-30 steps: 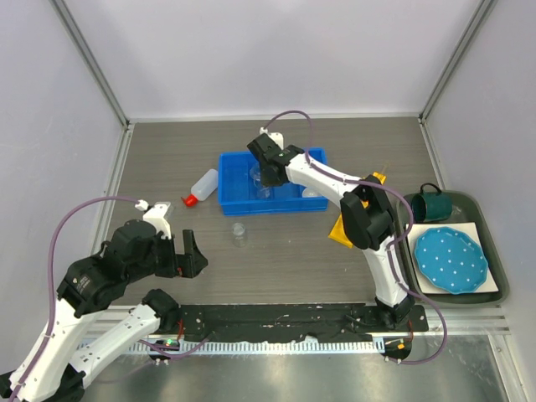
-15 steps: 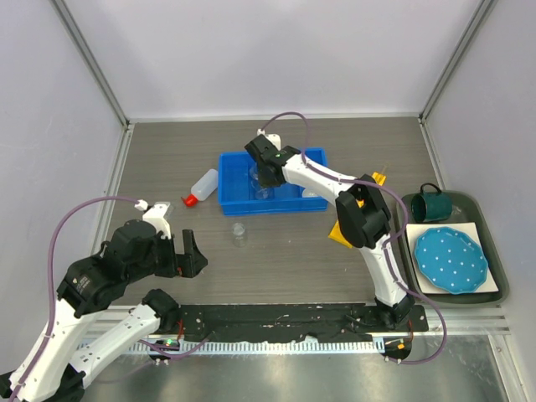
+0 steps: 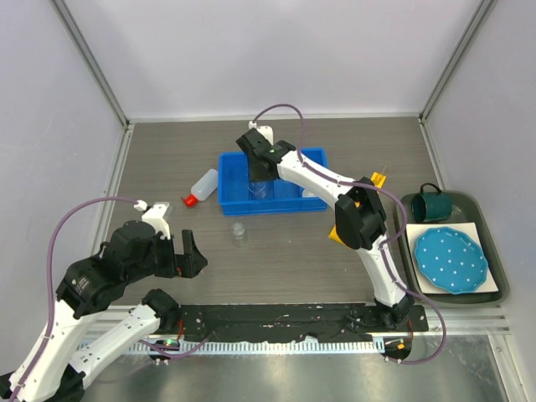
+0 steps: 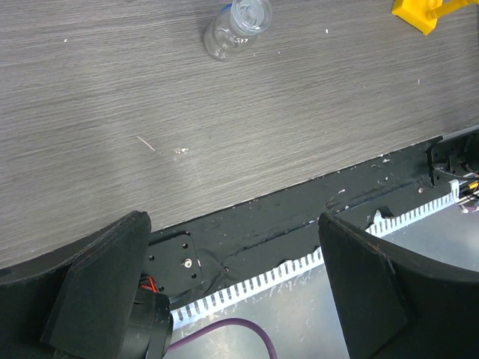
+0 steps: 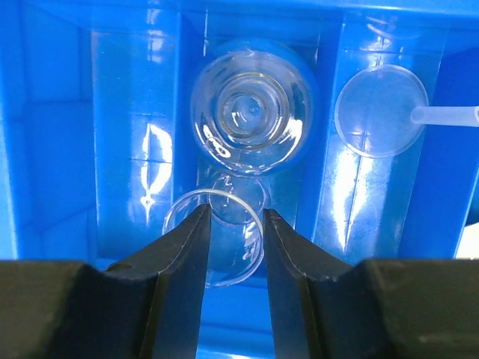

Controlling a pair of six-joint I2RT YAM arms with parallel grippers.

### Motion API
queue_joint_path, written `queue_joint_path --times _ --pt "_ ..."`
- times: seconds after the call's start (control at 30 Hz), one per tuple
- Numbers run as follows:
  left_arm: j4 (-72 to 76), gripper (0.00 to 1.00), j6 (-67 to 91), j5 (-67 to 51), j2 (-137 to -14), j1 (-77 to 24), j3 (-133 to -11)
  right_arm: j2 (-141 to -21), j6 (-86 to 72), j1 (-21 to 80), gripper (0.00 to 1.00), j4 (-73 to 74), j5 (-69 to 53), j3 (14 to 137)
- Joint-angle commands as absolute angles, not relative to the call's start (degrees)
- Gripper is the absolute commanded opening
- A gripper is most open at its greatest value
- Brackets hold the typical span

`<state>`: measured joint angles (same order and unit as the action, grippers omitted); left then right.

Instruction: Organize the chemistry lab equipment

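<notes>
A small clear beaker (image 5: pixel 217 247) is seen in the blue bin (image 3: pixel 285 206), in the same compartment as a round glass vessel (image 5: pixel 251 112) that sits just beyond it. In the neighbouring compartment a round clear dish (image 5: pixel 380 110) is seen, with a thin glass tube (image 5: pixel 449 114) meeting its edge. The right gripper (image 5: pixel 238 217) is held over the bin with only a narrow gap between its fingers. The beaker shows in that gap, but whether it is clamped cannot be told. On the desk (image 3: pixel 167 159) a red-capped squeeze bottle (image 3: pixel 202 185) is laid on its side just left of the bin, and a small clear bottle is placed in front of the bin. The yellow rack (image 3: pixel 338 234) is partly hidden by the right arm. The left gripper (image 4: pixel 232 221) is spread wide over the near desk edge, with nothing between its fingers.
</notes>
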<state>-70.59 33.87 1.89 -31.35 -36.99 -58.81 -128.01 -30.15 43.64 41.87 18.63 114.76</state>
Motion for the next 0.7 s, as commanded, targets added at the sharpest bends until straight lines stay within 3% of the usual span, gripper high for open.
queue_joint_path --times 0.0,0.17,0.4,0.67 --pt "-70.3 1.0 33.0 2.2 -30.7 -36.7 -59.4 -124.9 -29.2 45.5 0.4 44.6 22.0 119.7" --pt "-70.2 1.0 33.0 2.3 -30.7 -36.7 -59.3 -119.8 -28.0 48.8 0.46 46.0 26.4 118.3" --pt "-69.9 1.0 33.1 1.9 -30.3 -36.7 -59.2 -111.5 -26.1 57.7 0.68 43.9 29.0 107.1" --pt "-70.6 1.0 33.6 2.1 -29.6 -36.7 -59.6 -110.7 -27.5 64.2 0.78 40.3 25.5 97.7"
